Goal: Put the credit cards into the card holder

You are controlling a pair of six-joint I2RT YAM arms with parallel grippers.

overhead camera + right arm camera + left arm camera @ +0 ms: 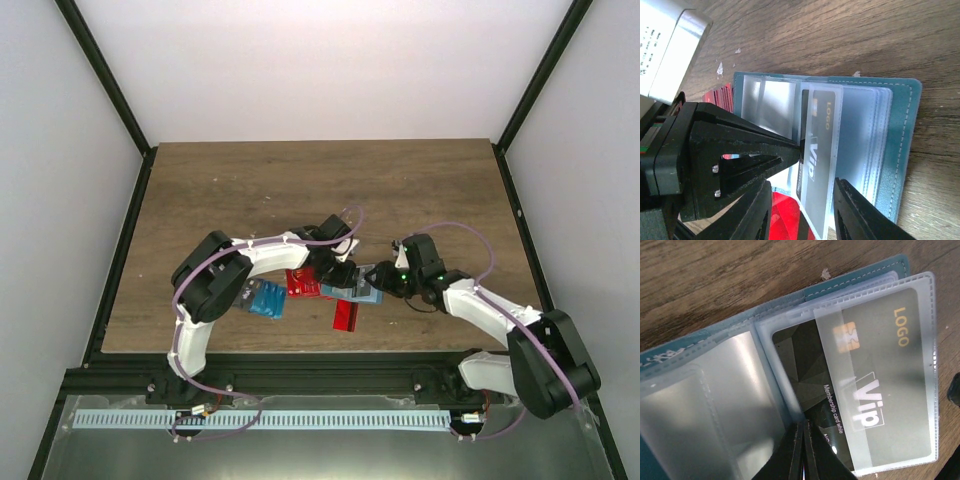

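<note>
The card holder (855,277) lies open on the table, teal cover down and clear sleeves up. A dark "VIP" card (810,370) sits partly inside one sleeve, its left part still outside. My left gripper (804,424) is shut, its joined tips pressed against the card's near edge. In the right wrist view the same card (812,150) and its sleeve stand between the fingers of my open right gripper (802,187), which touch nothing. From above, both grippers (340,270) (380,283) meet over the card holder (362,287).
Red cards (301,282) lie left of the holder, another red card (346,315) sits near the table's front edge, and blue cards (266,298) lie under the left arm. A red card (785,215) shows below the right gripper. The left wrist's body (670,45) is close by.
</note>
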